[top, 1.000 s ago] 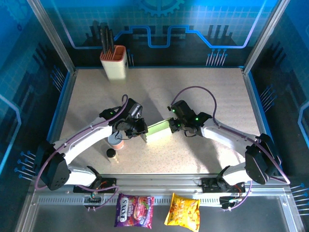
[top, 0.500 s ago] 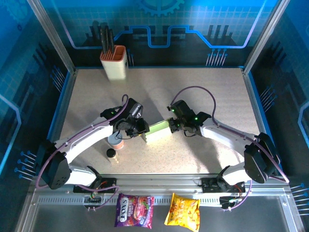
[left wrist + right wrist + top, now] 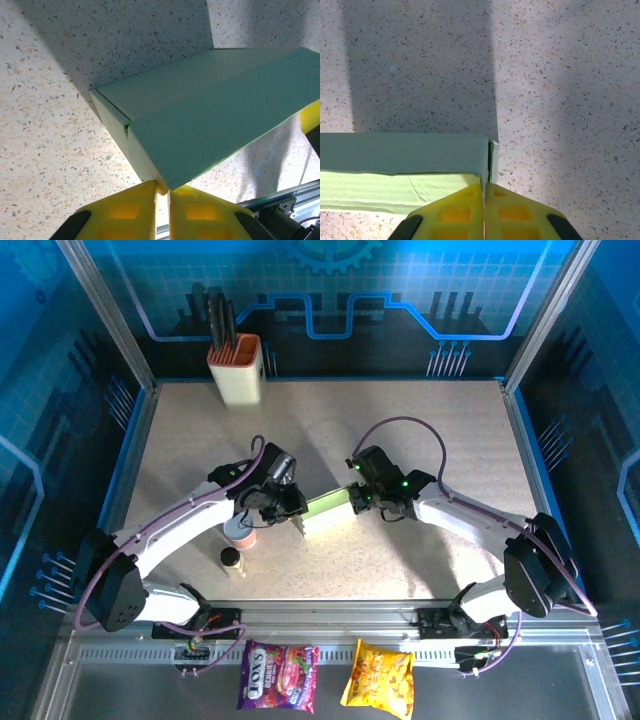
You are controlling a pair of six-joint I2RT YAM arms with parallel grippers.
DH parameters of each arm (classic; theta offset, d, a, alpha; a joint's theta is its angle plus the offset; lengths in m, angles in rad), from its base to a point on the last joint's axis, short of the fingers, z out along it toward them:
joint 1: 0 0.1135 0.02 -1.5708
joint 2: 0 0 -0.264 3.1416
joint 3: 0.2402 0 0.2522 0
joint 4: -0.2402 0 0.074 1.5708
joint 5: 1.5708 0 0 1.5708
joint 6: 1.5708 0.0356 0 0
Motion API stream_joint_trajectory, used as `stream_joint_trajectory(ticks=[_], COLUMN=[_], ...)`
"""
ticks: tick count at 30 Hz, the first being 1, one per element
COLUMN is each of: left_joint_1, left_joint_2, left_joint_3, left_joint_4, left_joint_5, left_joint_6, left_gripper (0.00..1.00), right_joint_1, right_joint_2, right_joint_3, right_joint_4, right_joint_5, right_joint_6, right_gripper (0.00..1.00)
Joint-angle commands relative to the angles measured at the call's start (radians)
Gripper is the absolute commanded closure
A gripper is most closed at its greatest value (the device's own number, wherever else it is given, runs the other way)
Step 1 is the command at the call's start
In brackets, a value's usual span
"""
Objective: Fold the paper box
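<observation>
Pale green paper box (image 3: 328, 512) sits mid-surface (image 3: 420, 440) btwn the arms. L fingers (image 3: 125, 212) are narrow & seem to nip its left end corner, while R fingers (image 3: 455, 215) are shut on the thin right end wall. To fold well, prob. pin the R end as anchor & work the L end along the crease w/o buckling the card; long axis runs left-right, right end angled slightly twd the far side.

Arms: left arm (image 3: 165, 532), right arm (image 3: 470, 522). Glossy white link shells, black joint housings, green lamps (image 3: 407, 483) at wrists. Looping purple cables (image 3: 400, 423) along each. Hands: left hand (image 3: 162, 192), right hand (image 3: 483, 194). Yellow moulded plastic fingers (image 3: 125, 215), black mounts.
</observation>
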Motion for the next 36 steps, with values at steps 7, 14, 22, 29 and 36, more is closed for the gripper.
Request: stream_joint_trajectory(ticks=[7,14,22,29,36], left_joint_1=[0.022,0.035,0.043,0.049,0.069], left_joint_2=[-0.003,-0.005,-0.006,-0.008,-0.027], left_joint_3=[0.014,0.018,0.031,0.025,-0.003], left_joint_4=[0.065,0.065,0.068,0.071,0.130], left_joint_5=[0.021,0.030,0.045,0.051,0.090], left_joint_6=[-0.010,-0.015,-0.014,-0.027,-0.079], left_gripper=[0.84,0.82,0.90,0.90,0.91], right_joint_1=[0.015,0.016,0.015,0.015,0.015], right_joint_2=[0.026,0.033,0.038,0.042,0.041], right_joint_3=[0.056,0.072,0.080,0.078,0.079], right_joint_4=[-0.043,-0.061,-0.070,-0.067,-0.068], right_joint_5=[-0.066,-0.068,-0.065,-0.070,-0.071], right_joint_6=[0.014,0.011,0.010,0.013,0.012], right_gripper=[0.93,0.93,0.93,0.93,0.93])
